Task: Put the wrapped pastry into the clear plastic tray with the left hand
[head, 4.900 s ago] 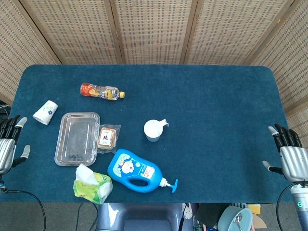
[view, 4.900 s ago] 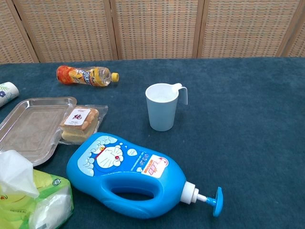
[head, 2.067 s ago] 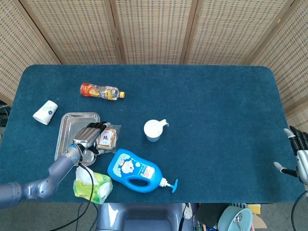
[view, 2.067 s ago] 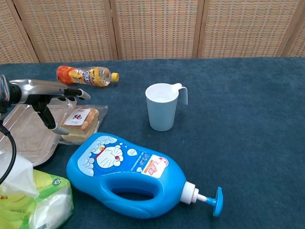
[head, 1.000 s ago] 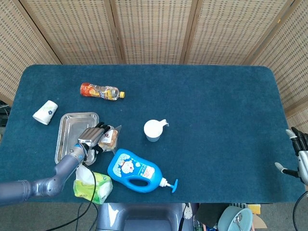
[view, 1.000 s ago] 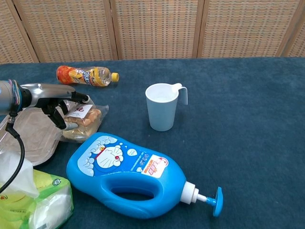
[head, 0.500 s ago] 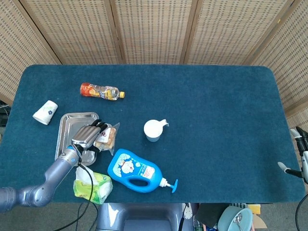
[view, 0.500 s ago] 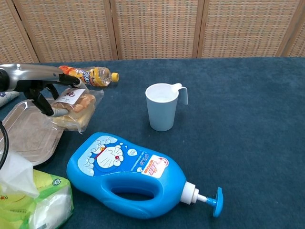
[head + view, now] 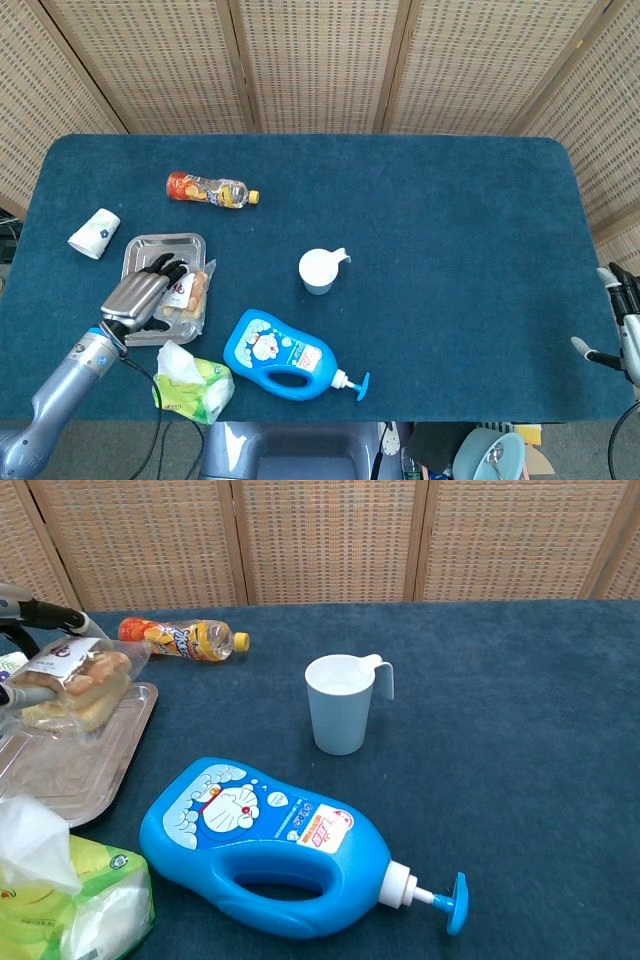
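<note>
My left hand [image 9: 140, 297] holds the wrapped pastry [image 9: 190, 292], a brown cake in clear film with a white label, lifted above the clear plastic tray [image 9: 150, 250]. In the chest view the pastry [image 9: 72, 688] hangs tilted over the tray [image 9: 75, 770] at the far left, with only a bit of the left hand [image 9: 22, 615] showing at the frame edge. My right hand [image 9: 622, 320] sits at the table's right edge, far from everything; its fingers are cut off by the frame.
A blue pump bottle [image 9: 282, 356] lies in front of the tray, with a green tissue pack [image 9: 190, 385] beside it. A white cup with a handle [image 9: 318, 270] stands mid-table. An orange drink bottle [image 9: 205, 189] and a paper cup [image 9: 94, 233] lie behind the tray.
My left hand has lifted the pastry off the cloth and carried it leftward, from beside the tray to above it. The right hand has barely moved.
</note>
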Controlling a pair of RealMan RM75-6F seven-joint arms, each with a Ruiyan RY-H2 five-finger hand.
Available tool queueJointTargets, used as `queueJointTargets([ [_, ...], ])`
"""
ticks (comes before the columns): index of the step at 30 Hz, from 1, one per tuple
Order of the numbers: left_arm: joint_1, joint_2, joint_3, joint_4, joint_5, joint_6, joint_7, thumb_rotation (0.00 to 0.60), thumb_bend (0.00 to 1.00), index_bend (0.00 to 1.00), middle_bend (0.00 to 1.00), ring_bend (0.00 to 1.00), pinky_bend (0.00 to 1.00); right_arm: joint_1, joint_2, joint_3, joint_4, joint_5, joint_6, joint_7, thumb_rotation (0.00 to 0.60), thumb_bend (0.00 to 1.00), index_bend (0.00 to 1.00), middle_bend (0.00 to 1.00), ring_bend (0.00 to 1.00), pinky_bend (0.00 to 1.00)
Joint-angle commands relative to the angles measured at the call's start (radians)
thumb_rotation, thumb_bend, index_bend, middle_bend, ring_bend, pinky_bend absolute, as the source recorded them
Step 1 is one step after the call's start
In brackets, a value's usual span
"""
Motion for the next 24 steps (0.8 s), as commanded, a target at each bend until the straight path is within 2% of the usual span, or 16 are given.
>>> queueJointTargets([
  [1,0.045,0.045,-0.011,0.082,0.005,0.011,-0.076,0.6,0.49,0.23,0.17,0.02,0.22,0.0,-0.002,-0.001,-0.015,0.002,-0.003,-0.023,0.6,0.18,0.0,0.0,0.0,0.0],
  [6,0.095,0.076,-0.008,0.126,0.077,-0.01,-0.172,0.6,0.49,0.23,0.17,0.02,0.22,0.01,-0.008,0.001,-0.02,0.007,-0.022,-0.041,0.6,0.18,0.0,0.0,0.0,0.0],
  [14,0.163,0.045,0.012,0.196,0.185,-0.011,-0.247,0.6,0.49,0.23,0.17,0.02,0.21,0.022,-0.013,0.005,-0.039,0.003,-0.029,-0.069,0.6,0.18,0.0,0.0,0.0,0.0],
  [21,0.193,0.03,0.005,0.246,0.217,-0.023,-0.291,0.6,0.49,0.23,0.17,0.02,0.21,0.017,-0.016,0.003,-0.04,0.009,-0.027,-0.083,0.6,0.18,0.0,0.0,0.0,0.0],
  [24,0.197,0.028,-0.001,0.257,0.216,-0.029,-0.284,0.6,0.47,0.21,0.12,0.01,0.18,0.02,-0.016,0.004,-0.042,0.009,-0.03,-0.082,0.6,0.18,0.0,0.0,0.0,0.0],
])
